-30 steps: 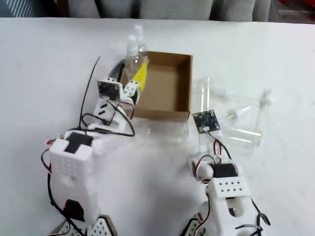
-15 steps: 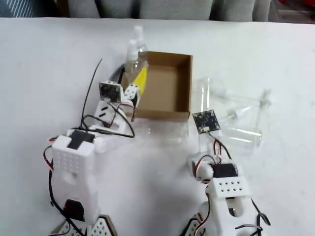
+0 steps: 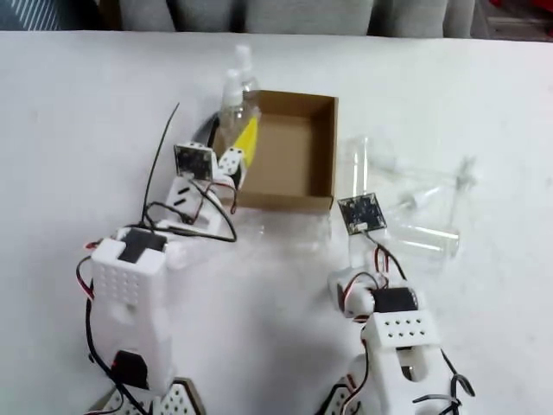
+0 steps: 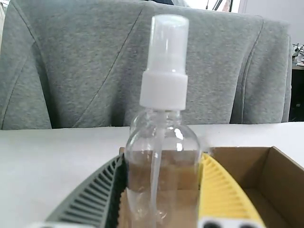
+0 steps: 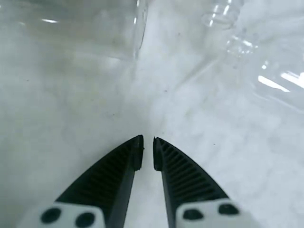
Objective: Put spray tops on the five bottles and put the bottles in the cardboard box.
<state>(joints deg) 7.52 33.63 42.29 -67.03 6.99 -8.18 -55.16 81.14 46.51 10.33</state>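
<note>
Left hand [image 4: 161,190] clamps the upright bottle [image 4: 161,156], spray top [image 4: 165,61] on, beside the cardboard box [image 3: 289,201] corner; right hand [image 5: 147,152] hangs closed, empty, over the counter [image 5: 71,95] near loose bottles [image 3: 423,238].

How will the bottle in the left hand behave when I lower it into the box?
Probably light: the bottle looks clear and empty. Smooth round walls may slip in the left hand. Tall with its spray top, it could tip.

Bright, even light is washing out the white tabletop [image 3: 78,104] in the high view; the loose clear bottles [image 3: 428,235] are nearly vanishing into glare. Arms are casting only faint, soft shadows. Highlights are glinting on the capped bottle [image 4: 161,166].
</note>
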